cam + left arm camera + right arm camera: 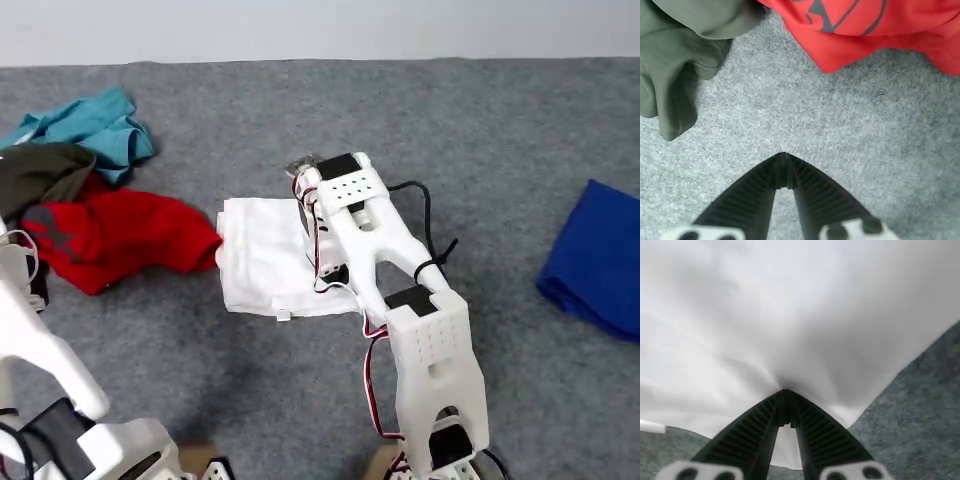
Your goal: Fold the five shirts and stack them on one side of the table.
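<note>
Teal shirt (95,128), olive shirt (40,172) and red shirt (125,240) lie bunched at the left. Just near them the left gripper (785,156) is pressed together, empty, over the grey table (480,130). The right gripper (785,392) pinches the white shirt (262,262) near its right edge. A blue shirt (600,262) lies far right.

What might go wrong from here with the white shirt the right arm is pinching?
The right end effector pinches only a small pucker of the white shirt, so it may slip free. The shirt's edge seems to touch the red shirt; a pull might drag that along.
</note>
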Available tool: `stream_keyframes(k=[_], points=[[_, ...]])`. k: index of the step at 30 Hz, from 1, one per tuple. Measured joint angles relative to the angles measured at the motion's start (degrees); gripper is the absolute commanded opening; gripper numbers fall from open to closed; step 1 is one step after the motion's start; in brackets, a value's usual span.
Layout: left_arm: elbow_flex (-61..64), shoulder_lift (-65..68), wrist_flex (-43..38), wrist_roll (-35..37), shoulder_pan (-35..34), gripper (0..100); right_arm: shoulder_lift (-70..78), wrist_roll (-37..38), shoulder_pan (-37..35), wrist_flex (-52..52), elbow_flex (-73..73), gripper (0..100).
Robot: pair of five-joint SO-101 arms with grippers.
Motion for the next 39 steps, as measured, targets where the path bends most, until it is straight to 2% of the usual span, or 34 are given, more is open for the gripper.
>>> stream_keyframes(k=[6,12,23,29,39], points=[[0.00,0.00,0.00,0.00,0.00,0,-6.95,-0.26,0.00,1.14,0.00,3.2],[0.00,0.00,0.00,0.00,0.00,0,-11.52,-6.68,1.14,1.14,0.00,20.6],[0.00,0.00,0.18,0.00,0.00,0,-5.36,-8.44,1.41,-8.09,0.00,21.3],[0.00,0.00,0.18,0.00,0.00,0,-3.60,-8.44,1.41,-8.79,0.00,28.1],[0.00,0.00,0.35,0.00,0.00,0,-2.99,-8.44,1.32,-9.32,0.00,28.1]])
